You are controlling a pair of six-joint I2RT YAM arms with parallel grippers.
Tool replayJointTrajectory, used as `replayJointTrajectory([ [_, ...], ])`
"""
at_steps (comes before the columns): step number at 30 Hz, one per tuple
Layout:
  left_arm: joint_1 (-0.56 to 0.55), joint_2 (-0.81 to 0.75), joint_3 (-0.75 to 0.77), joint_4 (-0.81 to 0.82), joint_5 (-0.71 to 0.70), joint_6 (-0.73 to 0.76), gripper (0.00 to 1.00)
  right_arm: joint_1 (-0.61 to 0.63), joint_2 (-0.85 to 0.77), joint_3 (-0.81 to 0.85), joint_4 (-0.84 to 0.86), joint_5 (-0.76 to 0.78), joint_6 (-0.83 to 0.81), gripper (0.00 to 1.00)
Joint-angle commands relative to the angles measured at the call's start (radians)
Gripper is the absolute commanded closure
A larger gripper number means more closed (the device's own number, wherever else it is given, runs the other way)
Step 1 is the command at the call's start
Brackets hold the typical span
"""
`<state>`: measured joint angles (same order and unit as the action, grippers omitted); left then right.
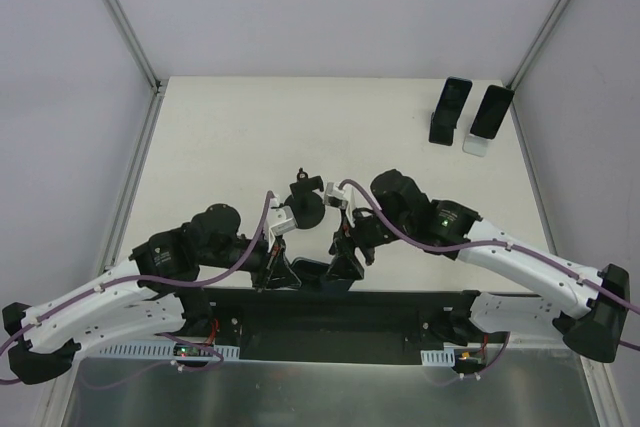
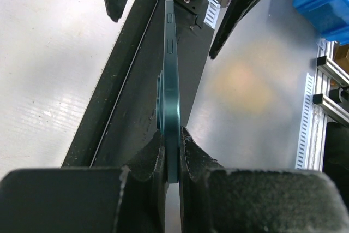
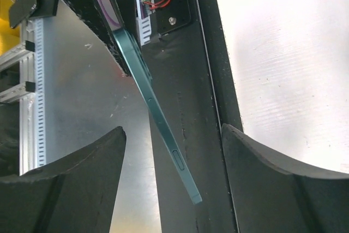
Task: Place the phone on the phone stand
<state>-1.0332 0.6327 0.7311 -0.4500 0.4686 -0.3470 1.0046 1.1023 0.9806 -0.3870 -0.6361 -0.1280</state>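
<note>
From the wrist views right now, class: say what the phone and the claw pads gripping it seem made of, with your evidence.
The phone: likely an anodised metal frame, matte teal with a soft sheen along its edge. The left claw pads: probably hard black plastic, dull and grainy; rubber is possible.

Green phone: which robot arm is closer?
Left. The left end effector is shut on the green phone, touching it. The right end effector is open, straddling the phone's other end without touching.
</note>
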Motion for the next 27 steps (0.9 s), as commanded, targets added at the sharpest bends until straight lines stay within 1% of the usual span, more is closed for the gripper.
replayJointTrajectory([
  [1, -0.001, 0.013, 0.077, 0.083, 0.035, 0.029, 1.0, 0.046, -0.01, -0.02, -0.018, 0.052, -0.078, 0.29],
  [5, -0.001, 0.039, 0.099, 0.086, 0.021, 0.022, 1.0, 0.092, -0.009, -0.086, 0.086, 0.055, -0.052, 0.35],
  [6, -0.001, 0.038, 0.097, 0.089, 0.022, 0.022, 1.0, 0.098, -0.016, -0.1, 0.112, 0.05, -0.026, 0.41],
  [7, -0.001, 0.036, 0.096, 0.091, 0.024, 0.02, 1.0, 0.101, -0.021, -0.115, 0.172, 0.038, -0.012, 0.43],
  [8, -0.001, 0.03, 0.094, 0.094, 0.027, 0.02, 1.0, 0.104, -0.027, -0.144, 0.198, 0.02, -0.002, 0.49],
  [10, -0.001, 0.019, 0.08, 0.097, 0.033, 0.023, 1.0, 0.111, -0.044, -0.167, 0.264, 0.004, 0.02, 0.54],
  [11, -0.001, 0.01, 0.074, 0.099, 0.041, 0.025, 1.0, 0.111, -0.047, -0.183, 0.276, -0.013, 0.024, 0.58],
  [13, -0.001, 0.002, 0.059, 0.108, 0.059, 0.028, 1.0, 0.112, -0.042, -0.186, 0.289, -0.033, 0.03, 0.62],
  [14, -0.001, 0.001, 0.056, 0.108, 0.067, 0.031, 1.0, 0.114, -0.038, -0.186, 0.296, -0.054, 0.033, 0.68],
  [15, -0.001, 0.001, 0.053, 0.111, 0.077, 0.031, 1.0, 0.114, -0.035, -0.191, 0.304, -0.065, 0.037, 0.71],
  [17, -0.001, -0.001, 0.056, 0.112, 0.067, 0.028, 1.0, 0.12, -0.024, -0.191, 0.332, -0.079, 0.047, 0.75],
  [18, -0.001, 0.001, 0.059, 0.112, 0.038, 0.019, 1.0, 0.126, -0.019, -0.186, 0.335, -0.07, 0.047, 0.76],
  [19, -0.001, -0.001, 0.06, 0.112, 0.024, 0.016, 1.0, 0.127, -0.013, -0.184, 0.335, -0.057, 0.047, 0.79],
  [20, -0.001, -0.004, 0.06, 0.112, 0.006, 0.013, 1.0, 0.127, -0.001, -0.18, 0.333, -0.036, 0.045, 0.87],
  [22, -0.001, -0.007, 0.062, 0.114, -0.04, 0.002, 1.0, 0.127, 0.014, -0.177, 0.333, -0.019, 0.047, 0.97],
  [23, -0.001, -0.005, 0.06, 0.114, -0.048, 0.002, 1.0, 0.129, 0.027, -0.178, 0.333, -0.008, 0.047, 0.99],
  [27, -0.001, -0.004, 0.063, 0.117, -0.08, 0.009, 1.0, 0.132, 0.039, -0.187, 0.362, 0.018, 0.07, 0.99],
])
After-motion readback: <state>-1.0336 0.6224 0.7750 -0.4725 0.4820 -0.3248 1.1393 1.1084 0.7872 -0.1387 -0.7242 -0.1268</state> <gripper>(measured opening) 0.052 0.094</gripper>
